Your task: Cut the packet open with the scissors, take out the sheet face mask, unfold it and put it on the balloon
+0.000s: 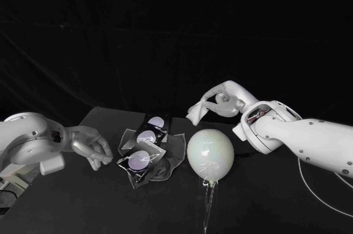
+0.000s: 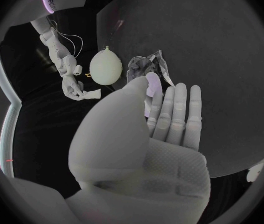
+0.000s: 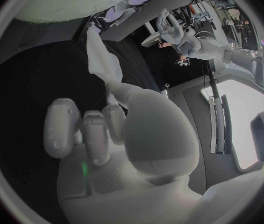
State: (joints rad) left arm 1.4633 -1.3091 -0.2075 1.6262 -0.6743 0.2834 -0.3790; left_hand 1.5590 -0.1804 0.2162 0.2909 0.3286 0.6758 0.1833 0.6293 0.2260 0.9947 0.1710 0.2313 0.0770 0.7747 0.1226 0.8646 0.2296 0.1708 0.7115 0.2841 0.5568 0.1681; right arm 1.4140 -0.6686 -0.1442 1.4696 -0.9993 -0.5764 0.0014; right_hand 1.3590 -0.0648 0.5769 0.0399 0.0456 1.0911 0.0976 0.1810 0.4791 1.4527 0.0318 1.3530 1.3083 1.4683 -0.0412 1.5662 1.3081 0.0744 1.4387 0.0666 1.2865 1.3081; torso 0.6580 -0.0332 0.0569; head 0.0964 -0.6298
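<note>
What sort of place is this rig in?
Probably a staged robot test lab: black table, dark backdrop, a balloon as stand-in face beside the packet, right hand holding the sheet mask.

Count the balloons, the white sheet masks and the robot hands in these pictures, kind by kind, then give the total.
balloon: 1
sheet mask: 1, held by the right hand
hands: 2, the right hand and the left hand
Total: 4
</note>
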